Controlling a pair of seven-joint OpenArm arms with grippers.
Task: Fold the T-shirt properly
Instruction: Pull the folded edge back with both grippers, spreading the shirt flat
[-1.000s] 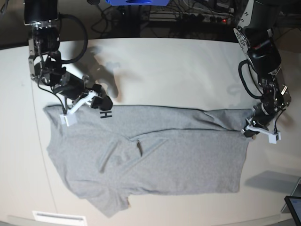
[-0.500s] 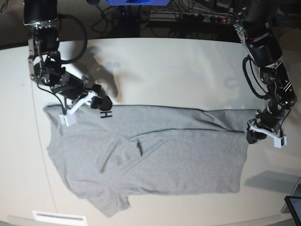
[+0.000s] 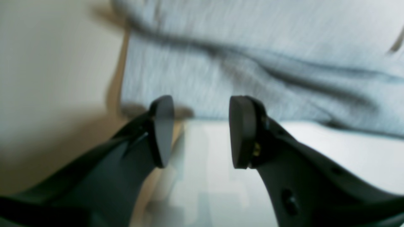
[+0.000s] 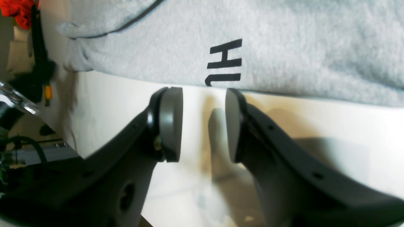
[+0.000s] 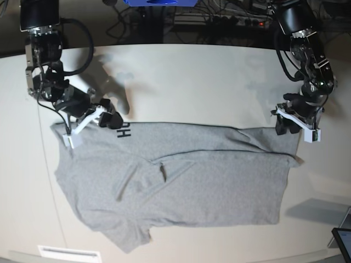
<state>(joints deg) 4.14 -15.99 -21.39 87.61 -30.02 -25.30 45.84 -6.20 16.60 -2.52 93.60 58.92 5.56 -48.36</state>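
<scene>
The grey T-shirt (image 5: 181, 175) lies spread on the pale table (image 5: 192, 82), with a folded top edge and black lettering (image 5: 124, 130) at its upper left. My right gripper (image 5: 112, 120) sits at that upper left edge. In the right wrist view it (image 4: 203, 124) is open and empty, just short of the shirt's edge (image 4: 284, 47) by the letters (image 4: 224, 62). My left gripper (image 5: 282, 125) is at the shirt's upper right corner. In the blurred left wrist view it (image 3: 202, 132) is open and empty, with the shirt (image 3: 252, 63) just ahead.
Cables and a blue object (image 5: 159, 3) lie behind the table's far edge. A dark screen corner (image 5: 343, 241) shows at the bottom right and a white strip (image 5: 68, 253) at the bottom left. Something red (image 4: 15, 8) shows beyond the table in the right wrist view.
My left gripper has moved up along the shirt's right edge, from the lower fold to the upper right corner. My right arm has drawn slightly to the left, and more lettering shows.
</scene>
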